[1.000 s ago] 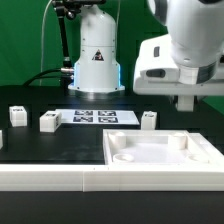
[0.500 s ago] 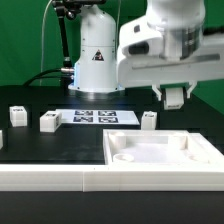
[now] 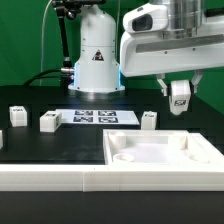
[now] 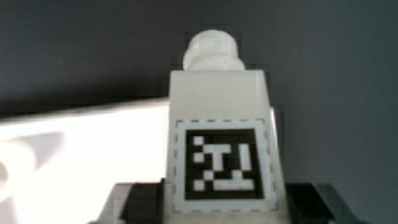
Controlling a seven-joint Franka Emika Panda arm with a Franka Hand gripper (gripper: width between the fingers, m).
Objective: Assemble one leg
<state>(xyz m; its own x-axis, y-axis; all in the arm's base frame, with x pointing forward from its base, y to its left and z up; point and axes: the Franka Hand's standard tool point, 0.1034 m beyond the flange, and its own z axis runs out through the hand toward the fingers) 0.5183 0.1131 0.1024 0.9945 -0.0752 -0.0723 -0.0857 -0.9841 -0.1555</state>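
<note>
My gripper [image 3: 180,97] is shut on a leg [image 3: 181,93], a small white post with a black-and-white tag, and holds it in the air above the far right corner of the white tray-like part [image 3: 200,152]. In the wrist view the leg [image 4: 222,120] stands between the dark fingers [image 4: 135,203], tag facing the camera, rounded peg end pointing away. The tray's pale surface [image 4: 71,130] lies below it. Four more white pieces lie on the black table: one at the exterior view's left edge [image 3: 16,115], one beside it [image 3: 49,121], one by the marker board, one by the tray's back edge [image 3: 149,119].
The marker board [image 3: 95,117] lies flat at the table's middle back. The arm's white base [image 3: 97,55] stands behind it. A white ledge [image 3: 50,176] runs along the table's front edge. A green backdrop closes the rear.
The gripper has risen and swung from low at the exterior view's right to higher above the tray's far corner. The leg now shows clearly in its fingers.
</note>
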